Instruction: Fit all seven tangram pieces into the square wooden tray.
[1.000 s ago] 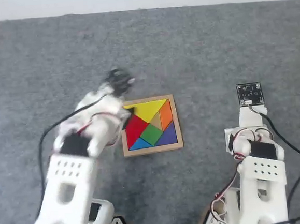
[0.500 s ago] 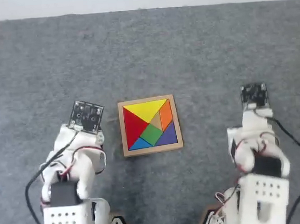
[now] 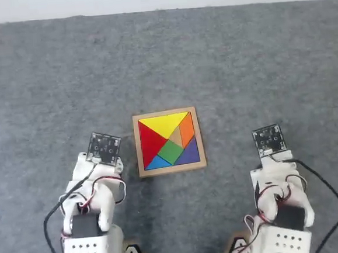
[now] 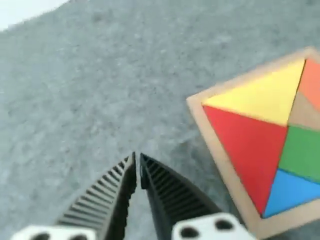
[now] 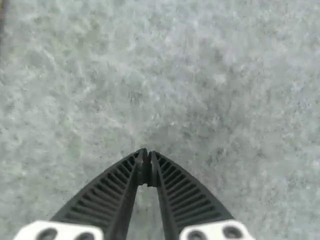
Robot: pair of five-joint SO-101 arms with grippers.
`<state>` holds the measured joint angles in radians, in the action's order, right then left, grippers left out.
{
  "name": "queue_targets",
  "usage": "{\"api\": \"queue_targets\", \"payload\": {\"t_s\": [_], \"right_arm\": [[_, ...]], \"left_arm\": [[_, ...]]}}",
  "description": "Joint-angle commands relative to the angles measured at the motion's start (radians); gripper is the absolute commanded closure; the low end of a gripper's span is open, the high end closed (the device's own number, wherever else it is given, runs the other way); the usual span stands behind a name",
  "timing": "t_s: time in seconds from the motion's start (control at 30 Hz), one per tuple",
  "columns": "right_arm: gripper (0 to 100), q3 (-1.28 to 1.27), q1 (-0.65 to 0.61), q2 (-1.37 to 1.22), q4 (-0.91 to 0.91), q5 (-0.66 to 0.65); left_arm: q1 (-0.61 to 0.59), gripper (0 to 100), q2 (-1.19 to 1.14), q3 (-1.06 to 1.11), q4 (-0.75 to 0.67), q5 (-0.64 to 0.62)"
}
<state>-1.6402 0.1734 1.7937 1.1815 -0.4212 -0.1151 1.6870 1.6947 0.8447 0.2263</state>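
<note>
Tangram pieces (image 3: 169, 139), all seven, lie flat inside the square wooden tray (image 3: 172, 169) on the grey tabletop (image 3: 239, 56). The left arm (image 3: 95, 188) sits folded just left of the tray, with the left tool (image 4: 138, 160) closed and empty, its tips above the tabletop near a tray corner. The right arm (image 3: 278, 179) sits folded well to the tray's right, with the right tool (image 5: 145, 152) closed and empty.

the pieces (image 3: 169, 139) lie in the tray (image 3: 172, 169). the tray sits on the mat (image 3: 239, 56), between the left arm (image 3: 96, 185) and right arm (image 3: 276, 176).
</note>
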Motion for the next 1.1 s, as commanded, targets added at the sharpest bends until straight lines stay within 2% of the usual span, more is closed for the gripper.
{"api": "queue_targets", "payload": {"t_s": [0.0,0.27,0.57,1.07], "right_arm": [[99.1,-0.043,0.054,0.010,-0.035,-0.011],[99.0,-0.041,0.116,0.018,0.050,-0.017],[99.1,-0.041,0.117,0.021,0.134,-0.017],[99.1,-0.041,0.117,0.021,0.134,-0.017]], "left_arm": [[-0.003,99,0.040,-0.005,0.032,-0.012],[-0.005,99,0.035,-0.005,0.081,-0.006],[-0.005,99,0.041,-0.005,0.307,-0.005],[-0.006,99,0.041,-0.005,0.311,-0.005]]}}
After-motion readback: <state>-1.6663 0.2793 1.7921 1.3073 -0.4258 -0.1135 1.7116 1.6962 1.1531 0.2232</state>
